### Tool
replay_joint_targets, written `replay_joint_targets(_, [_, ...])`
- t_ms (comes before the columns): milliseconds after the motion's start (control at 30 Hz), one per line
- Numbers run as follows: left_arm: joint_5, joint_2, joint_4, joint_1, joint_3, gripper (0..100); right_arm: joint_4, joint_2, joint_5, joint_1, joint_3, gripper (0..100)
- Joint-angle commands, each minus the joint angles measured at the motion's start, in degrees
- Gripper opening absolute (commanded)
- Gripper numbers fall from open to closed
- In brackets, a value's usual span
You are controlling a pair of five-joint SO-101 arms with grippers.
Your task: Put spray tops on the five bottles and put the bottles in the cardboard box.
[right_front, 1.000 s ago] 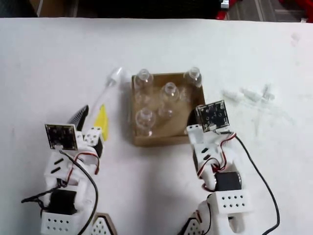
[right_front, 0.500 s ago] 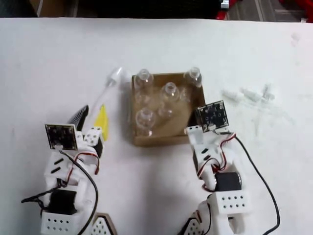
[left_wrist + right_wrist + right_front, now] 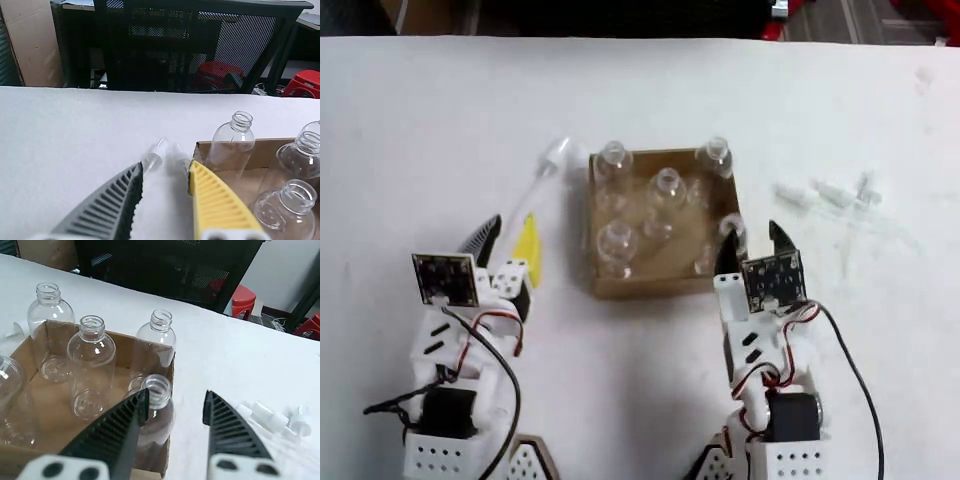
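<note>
**A:** High view: brown cardboard box (image 3: 660, 287) sits mid-desk (image 3: 440, 120). Five clear plastic bottles (image 3: 666, 185) stand upright inside, all necks bare.

**B:** Spray tops?

**A:** Two white spray tops with dip tubes lie on the desk at the box's 10 o'clock, just off the corner. Loose white spray tops (image 3: 830, 192) are clustered at the box's 3 o'clock, apart from it.

**B:** Right side?

**A:** Right gripper (image 3: 752, 240) is at the box's 4 o'clock corner. Black fingers (image 3: 728, 255) spread wide, holding nothing. In the right wrist view the corner bottle (image 3: 159, 390) is just beside one finger.

**B:** Left?

**A:** Left gripper (image 3: 512, 222) is at the box's 9 o'clock, near it. Grey and yellow fingers (image 3: 527, 245) are parted, gap narrower, empty. The tubed spray tops lie beyond the tips, apart from them.
</note>
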Motion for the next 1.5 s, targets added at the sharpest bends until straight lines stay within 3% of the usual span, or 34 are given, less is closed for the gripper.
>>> replay_joint_targets(0, [0.2, -0.8, -1.5, 0.5, -0.7, 14, -2.3, 0.2, 0.2, 0.5, 1.1, 15.2])
replay_joint_targets(267, [0.3, -0.8, -1.1, 0.0, -2.7, 14, -13.2, -1.1, 0.2, 8.2, 8.1, 15.2])
replay_joint_targets(500, [-3.0, -0.8, -1.2, -6.0, -6.0, 14, -15.3, -0.9, -4.6, 11.9, 8.8, 15.3])
replay_joint_targets(700, [-6.2, -0.8, 9.1, -8.3, -17.5, 14, -15.3, -0.9, -4.7, 12.0, 8.8, 15.3])
replay_joint_targets(867, [-14.4, 1.2, 14.8, -8.3, -26.6, 14, -15.3, -0.8, -4.7, 12.1, 8.8, 15.3])
replay_joint_targets(1033, [-20.5, 17.5, 21.5, -8.3, -38.5, 14, -15.3, -0.8, -4.9, 12.3, 8.8, 15.2])
replay_joint_targets(1367, [-21.1, 62.5, 45.0, -5.4, -76.2, 14, -15.2, -0.7, -5.0, 13.8, 8.8, 14.9])
replay_joint_targets(1467, [-21.3, 73.8, 48.9, -4.2, -84.5, 15, -15.0, -0.7, -5.0, 13.6, 8.8, 14.9])
